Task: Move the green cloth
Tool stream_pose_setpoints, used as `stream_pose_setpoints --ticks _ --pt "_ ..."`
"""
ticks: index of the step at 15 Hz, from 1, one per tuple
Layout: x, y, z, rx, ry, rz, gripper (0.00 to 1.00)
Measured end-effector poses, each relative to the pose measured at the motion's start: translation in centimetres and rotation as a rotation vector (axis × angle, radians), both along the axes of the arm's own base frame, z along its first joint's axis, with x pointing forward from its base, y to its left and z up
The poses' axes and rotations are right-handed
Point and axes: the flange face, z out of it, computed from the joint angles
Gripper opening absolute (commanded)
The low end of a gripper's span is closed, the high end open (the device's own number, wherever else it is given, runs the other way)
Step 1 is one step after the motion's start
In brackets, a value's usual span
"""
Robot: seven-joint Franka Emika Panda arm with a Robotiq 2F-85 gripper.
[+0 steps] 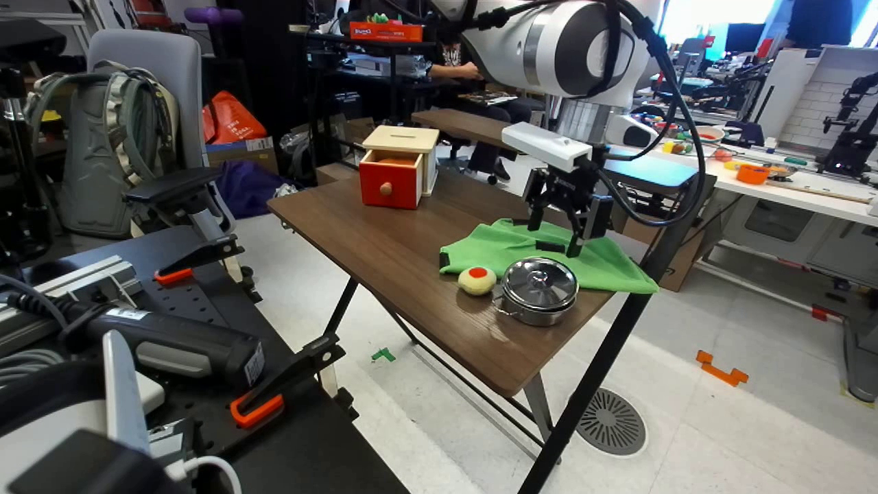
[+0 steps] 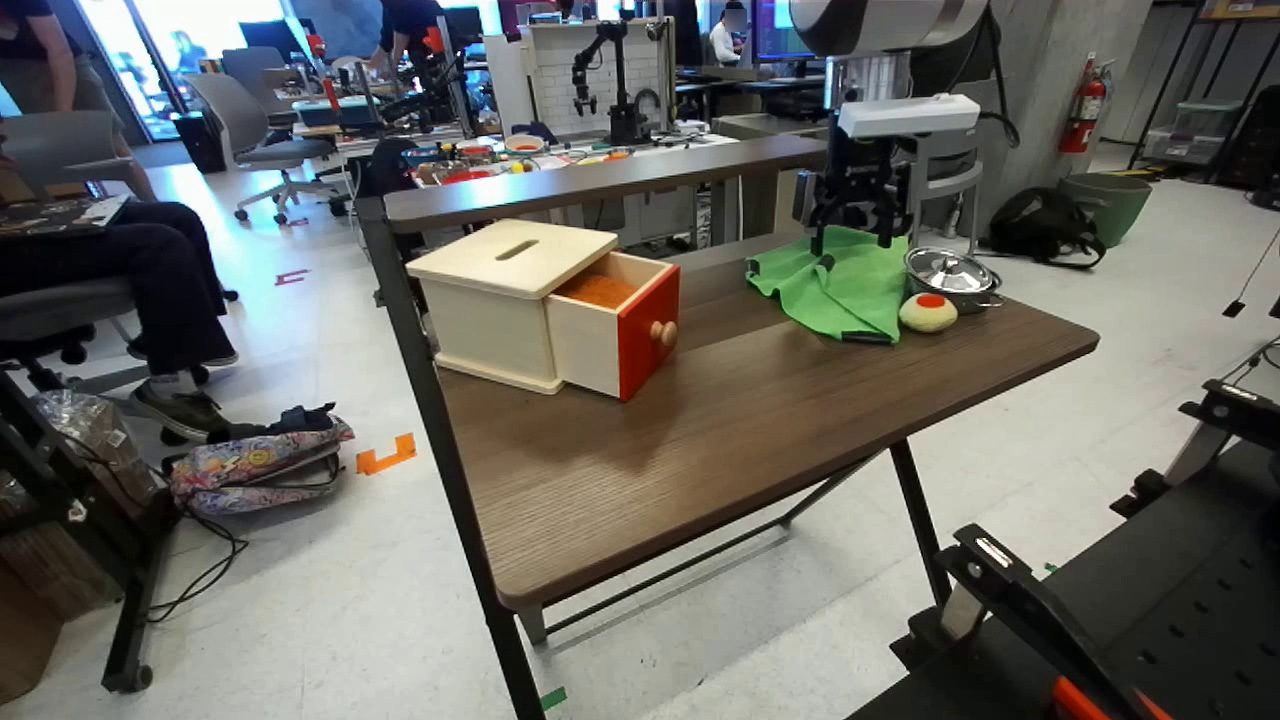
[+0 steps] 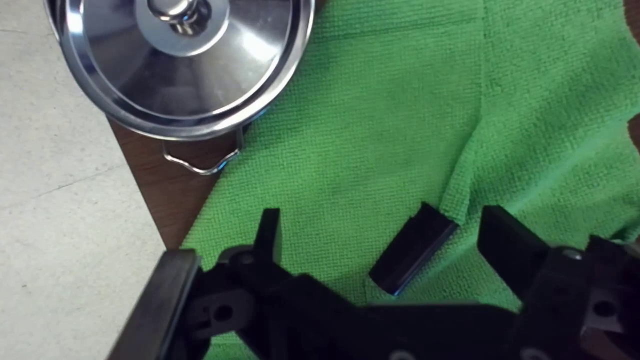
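Green cloth [image 3: 360,125] lies rumpled on a table [image 1: 411,254] beside a lidded pot [image 1: 538,295], beneath a gripper [image 3: 382,217], jaws apart. In both exterior views only, an open red-fronted drawer [image 2: 585,345] holds something orange [image 2: 598,291], hard to identify.

The spread claw [image 3: 381,214] hangs above the green cloth [image 3: 375,125], near a lidded pot [image 3: 185,75].

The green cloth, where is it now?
In both exterior views, the green cloth lies toward the right of the table, beneath the tool, beside the lidded pot.
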Motion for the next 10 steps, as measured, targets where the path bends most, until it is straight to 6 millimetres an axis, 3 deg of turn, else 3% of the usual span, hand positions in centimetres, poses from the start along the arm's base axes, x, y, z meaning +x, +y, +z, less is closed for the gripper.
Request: stream_pose_setpoints --ticks 7,10 --pt "0.3 1.0 -3.3 0.004 -0.001 0.016 1.00" --pt "0.6 1.4 -3.3 0.003 -0.009 0.021 1.00"
